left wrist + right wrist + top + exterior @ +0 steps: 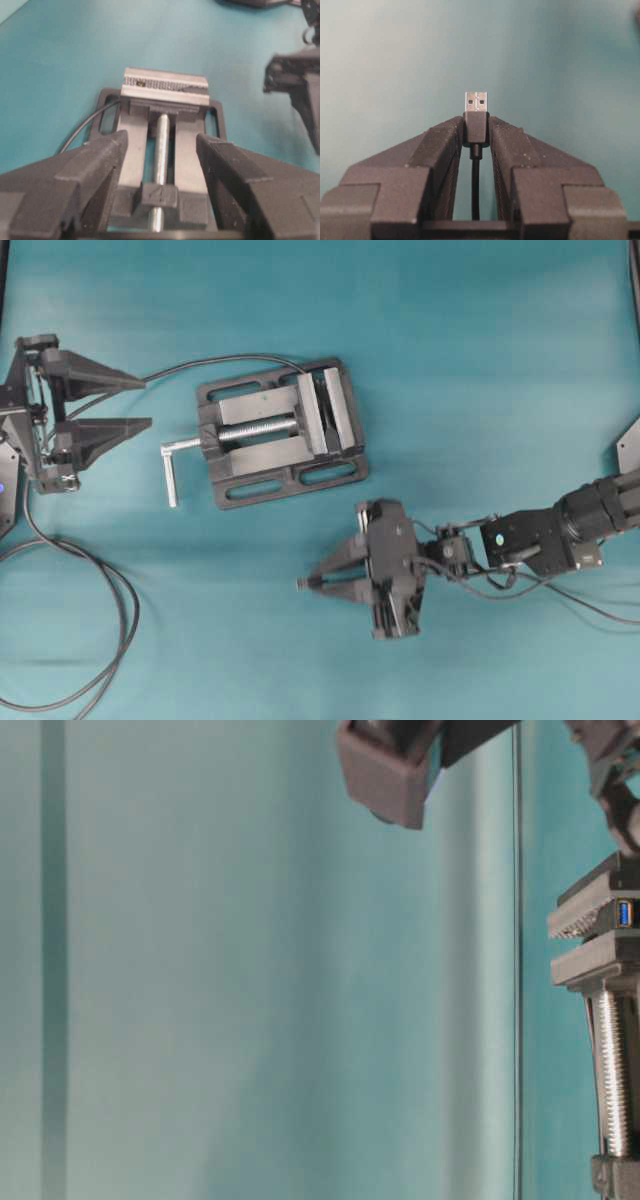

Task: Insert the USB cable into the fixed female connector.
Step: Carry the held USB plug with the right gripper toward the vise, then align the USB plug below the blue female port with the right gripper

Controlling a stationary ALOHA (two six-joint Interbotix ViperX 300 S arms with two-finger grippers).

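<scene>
In the table-level view the vise is running off the right and bottom edges, and only a grey corner of an arm part is poking in from the top. The left wrist view is losing the vise's crank end behind the blurred left end effector. In the right wrist view, the USB cable is disappearing behind the end effector's body.

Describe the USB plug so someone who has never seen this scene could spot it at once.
Start at the grey vise in the middle of the teal table, then look below and right to the right gripper. Pinched between its fingertips is the USB plug, its thin cable running back between the fingers. Its square silver tip with two small holes sets it apart.
</scene>
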